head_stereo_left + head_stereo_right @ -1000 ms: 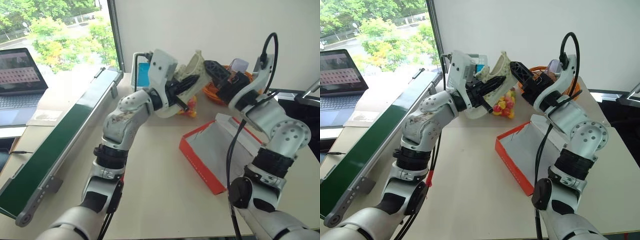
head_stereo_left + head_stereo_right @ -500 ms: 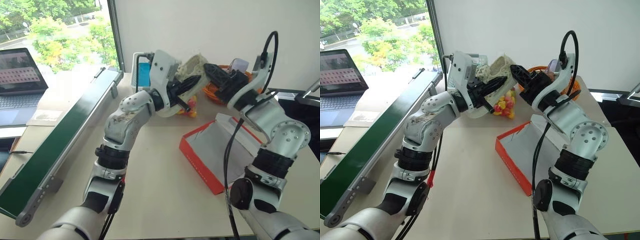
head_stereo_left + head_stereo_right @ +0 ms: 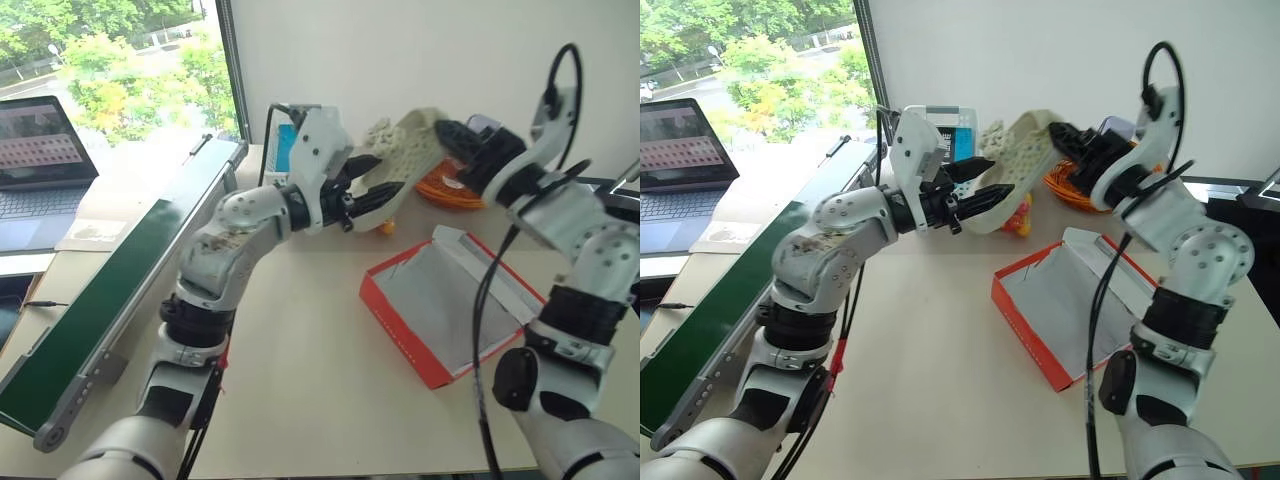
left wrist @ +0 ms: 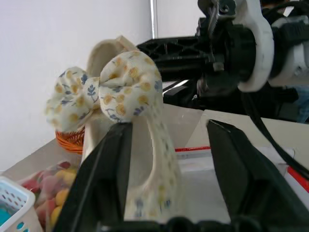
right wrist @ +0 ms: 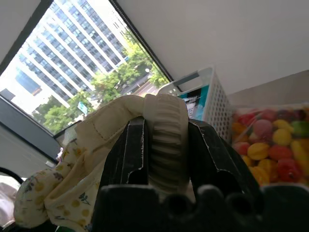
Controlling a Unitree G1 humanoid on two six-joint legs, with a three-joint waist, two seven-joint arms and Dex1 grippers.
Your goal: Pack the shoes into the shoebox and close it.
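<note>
**Shoe passing between the arms above the tabletop**

The right end effector [image 3: 1065, 133] is gripping one cream shoe [image 3: 1025, 152] by its ribbed sole edge, the two black fingers [image 5: 133, 150] pressing on either side of it. The shoe is hanging in the air, well above the tabletop [image 3: 300, 330], with its floral fabric bow [image 4: 104, 87] facing the other arm. The left end effector [image 3: 980, 185] is standing open just beside the shoe's toe end, its fingers apart and clamping nothing; in the left wrist view the shoe's fabric strap is lying between its fingers.

The red shoebox [image 3: 455, 305] is sitting open on the tabletop below and to the right of the shoe, pale inside and empty, its lid folded out flat behind it. Beyond it are lying a bag of coloured sweets [image 3: 1015, 215], a white basket [image 3: 945, 125] and an orange woven basket [image 3: 450, 185].

The risk from here, as I judge it: the right grip is catching only a narrow edge of the sole, so the shoe could swing or slip during the lowering, land outside the box, or snag its bow on the open left fingers.
</note>
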